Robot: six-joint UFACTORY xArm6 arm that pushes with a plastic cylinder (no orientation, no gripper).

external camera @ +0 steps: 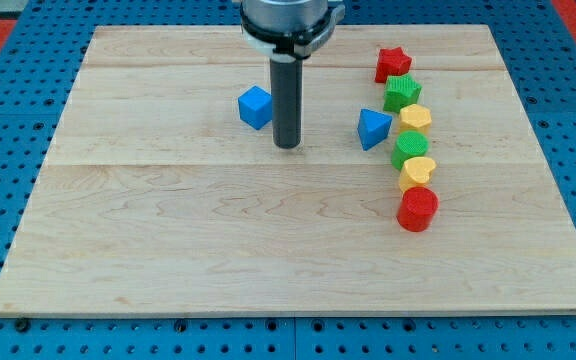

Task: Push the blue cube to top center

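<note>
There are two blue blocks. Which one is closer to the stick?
The blue cube, on the view's left of my tip, is closer; only a narrow gap separates them. The other blue block, a pointed shape, sits farther off on the view's right.

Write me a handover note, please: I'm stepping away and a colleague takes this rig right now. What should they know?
End effector: a plain rod, no jaws. My tip rests on the wooden board, just to the view's right of the blue cube and slightly below it, with a small gap or barely touching.
Blue cube: upper middle of the board, a little left of centre, short of the top edge.
Done: cube is near the goal area. Left: push it up and slightly right to top centre.
Others: blue triangular block right of the tip; column at right: red star, green block, yellow block, green block, yellow block, red cylinder.
</note>
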